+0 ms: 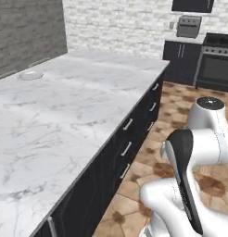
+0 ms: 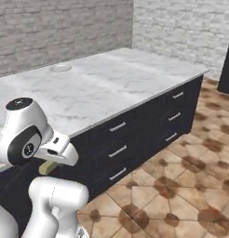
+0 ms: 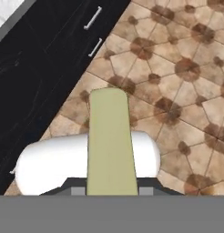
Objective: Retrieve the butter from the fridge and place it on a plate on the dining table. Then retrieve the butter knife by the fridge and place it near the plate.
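The butter, a pale yellow-green stick, stands between my gripper's two fingertips and points out over the tiled floor. My gripper is shut on it. From the right base view the stick's end pokes out under my hand, beside the dark drawer fronts. The plate, round and white-grey, lies far off near the back left edge of the long marble dining table. That plate is well away from my hand. The fridge and the butter knife are out of view.
Dark drawers with metal handles run along the table's near side, close to my arm. Brown tiled floor stretches to the right. A dark stove and cabinets stand at the far wall; a grey brick wall lies behind the table.
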Controlling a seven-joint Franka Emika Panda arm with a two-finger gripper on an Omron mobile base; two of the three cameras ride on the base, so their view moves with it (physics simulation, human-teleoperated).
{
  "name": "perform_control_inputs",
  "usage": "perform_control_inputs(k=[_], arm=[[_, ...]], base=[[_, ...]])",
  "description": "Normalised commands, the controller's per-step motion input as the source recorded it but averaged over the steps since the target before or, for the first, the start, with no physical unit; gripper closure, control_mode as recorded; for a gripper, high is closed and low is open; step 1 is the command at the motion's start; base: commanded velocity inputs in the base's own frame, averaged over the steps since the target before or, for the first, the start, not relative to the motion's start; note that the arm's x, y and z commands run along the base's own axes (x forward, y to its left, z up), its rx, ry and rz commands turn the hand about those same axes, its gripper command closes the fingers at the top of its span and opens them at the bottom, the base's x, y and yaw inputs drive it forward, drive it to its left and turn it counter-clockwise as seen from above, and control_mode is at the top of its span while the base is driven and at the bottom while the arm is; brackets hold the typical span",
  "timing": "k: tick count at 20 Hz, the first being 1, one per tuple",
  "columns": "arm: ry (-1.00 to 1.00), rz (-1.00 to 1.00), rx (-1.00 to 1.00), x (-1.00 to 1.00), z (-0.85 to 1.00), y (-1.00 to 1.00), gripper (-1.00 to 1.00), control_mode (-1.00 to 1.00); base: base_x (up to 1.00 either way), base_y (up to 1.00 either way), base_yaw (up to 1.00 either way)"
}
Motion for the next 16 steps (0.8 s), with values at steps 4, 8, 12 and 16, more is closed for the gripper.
perform_control_inputs(k=[4,8,12,16], arm=[[0.00,0.00,0.00,0.00,0.00,0.00,1.00,1.00],[0.00,0.00,0.00,0.00,0.00,0.00,1.00,1.00],[0.00,0.00,0.00,0.00,0.00,0.00,1.00,1.00],[0.00,0.00,0.00,0.00,0.00,0.00,1.00,1.00]], base=[[-0.63,0.00,0.58],[-0.30,0.20,0.46],[0.41,0.06,0.01],[1.00,-0.02,-0.55]])
